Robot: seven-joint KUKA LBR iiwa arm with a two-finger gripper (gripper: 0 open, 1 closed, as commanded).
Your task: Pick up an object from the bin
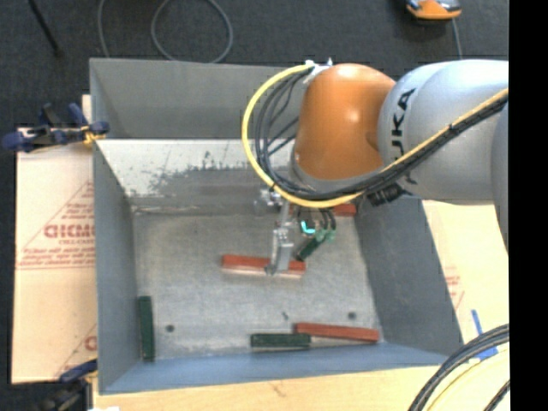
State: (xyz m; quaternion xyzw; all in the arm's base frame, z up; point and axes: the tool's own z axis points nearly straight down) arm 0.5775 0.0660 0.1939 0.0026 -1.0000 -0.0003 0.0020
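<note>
flat red bar (244,265), right beneath jaws

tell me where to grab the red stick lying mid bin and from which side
Probably best near its middle, across the narrow width, coming straight down from above. The red stick lies flat on the bin floor with its length running left to right and bare floor along both long edges. The gripper is over its right half.

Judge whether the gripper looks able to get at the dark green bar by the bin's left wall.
Probably yes. The gripper is at the red-brown bar mid-bin, and bare floor lies between it and the dark green bar. The left wall close beside that bar may hamper a grasp.
</note>
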